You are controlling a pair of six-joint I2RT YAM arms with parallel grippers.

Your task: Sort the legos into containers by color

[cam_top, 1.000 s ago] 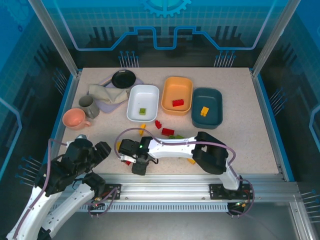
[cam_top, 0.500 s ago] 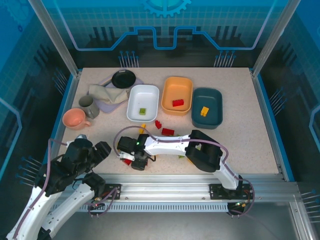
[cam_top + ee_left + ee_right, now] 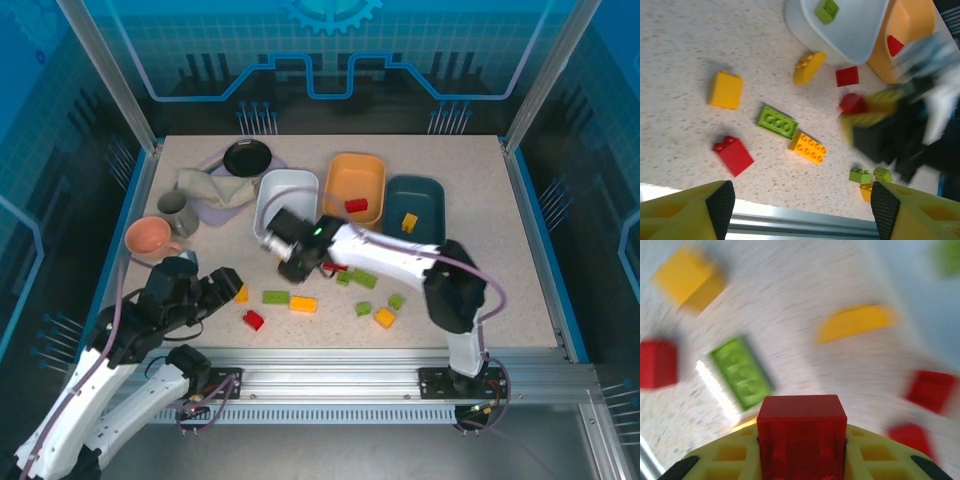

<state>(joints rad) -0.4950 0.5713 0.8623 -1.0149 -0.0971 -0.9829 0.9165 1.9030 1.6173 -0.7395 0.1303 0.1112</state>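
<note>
Legos mostly loose on table; red brick clamped in right gripper by white tub. Left gripper agape, idle. Step: transport. Next, likely: carry over orange tub, release.

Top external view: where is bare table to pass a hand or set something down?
Widest free patch: the table right of the teal tub, out to the right edge. A narrow strip runs behind it and the orange tub. Crowded: loose bricks across the near centre, and the far-left corner with black dish, cloth and pink mug.
</note>
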